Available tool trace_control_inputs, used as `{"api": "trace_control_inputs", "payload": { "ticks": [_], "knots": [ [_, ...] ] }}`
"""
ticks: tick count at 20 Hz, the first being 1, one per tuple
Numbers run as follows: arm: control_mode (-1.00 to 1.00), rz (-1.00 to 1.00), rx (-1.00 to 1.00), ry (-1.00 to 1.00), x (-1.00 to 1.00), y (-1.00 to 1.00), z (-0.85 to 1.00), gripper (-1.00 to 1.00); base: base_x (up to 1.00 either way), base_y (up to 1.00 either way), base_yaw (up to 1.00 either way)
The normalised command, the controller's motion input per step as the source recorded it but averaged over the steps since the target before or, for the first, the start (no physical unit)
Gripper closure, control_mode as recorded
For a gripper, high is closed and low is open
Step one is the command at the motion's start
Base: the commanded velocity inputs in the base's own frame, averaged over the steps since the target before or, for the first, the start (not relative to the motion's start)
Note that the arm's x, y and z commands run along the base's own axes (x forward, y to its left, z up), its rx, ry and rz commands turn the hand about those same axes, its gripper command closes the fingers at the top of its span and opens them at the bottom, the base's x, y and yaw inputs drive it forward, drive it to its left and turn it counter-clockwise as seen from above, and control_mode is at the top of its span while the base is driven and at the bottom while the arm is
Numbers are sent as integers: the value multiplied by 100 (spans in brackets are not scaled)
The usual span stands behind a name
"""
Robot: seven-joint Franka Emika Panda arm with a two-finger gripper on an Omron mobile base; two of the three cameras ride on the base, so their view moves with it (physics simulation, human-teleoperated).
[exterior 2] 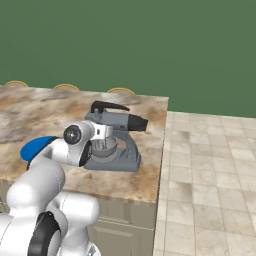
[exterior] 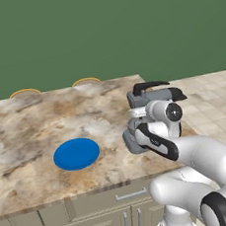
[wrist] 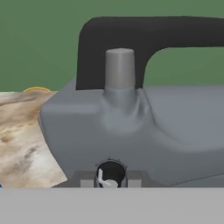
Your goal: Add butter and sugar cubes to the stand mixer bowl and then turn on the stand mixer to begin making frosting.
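The grey stand mixer (exterior: 155,97) stands near the counter's right end, its black curved lever (exterior: 149,86) on top of the head. The stand mixer bowl (exterior 2: 105,148) sits under the head on the flat base (exterior 2: 122,162). My gripper (exterior 2: 104,133) is pressed close to the end of the mixer head just above the bowl, and its fingers are hidden by my wrist. In the hand view the mixer head (wrist: 140,131) looms very close, with the lever (wrist: 148,33) arching over a grey knob (wrist: 120,68). The butter and sugar cubes are out of view.
A round blue plate (exterior: 76,154) lies on the marble counter (exterior: 27,129), left of the mixer. The counter's right edge drops to a tiled floor (exterior 2: 210,165). Yellow-rimmed round tops (exterior: 85,81) peek over the far edge, and cabinet drawers (exterior: 129,195) run below the front.
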Motion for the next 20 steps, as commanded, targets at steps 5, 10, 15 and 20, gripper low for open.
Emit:
{"api": "trace_control_inputs", "payload": {
  "ticks": [5,10,15,20],
  "knots": [
    [-100,-3,17,9,0,-10,0,100,0,0,0],
    [-100,-6,11,1,0,-1,0,100,0,0,0],
    [-100,-8,11,0,0,0,0,100,0,0,0],
    [-100,-7,14,0,0,0,0,100,0,0,0]
  ]
}}
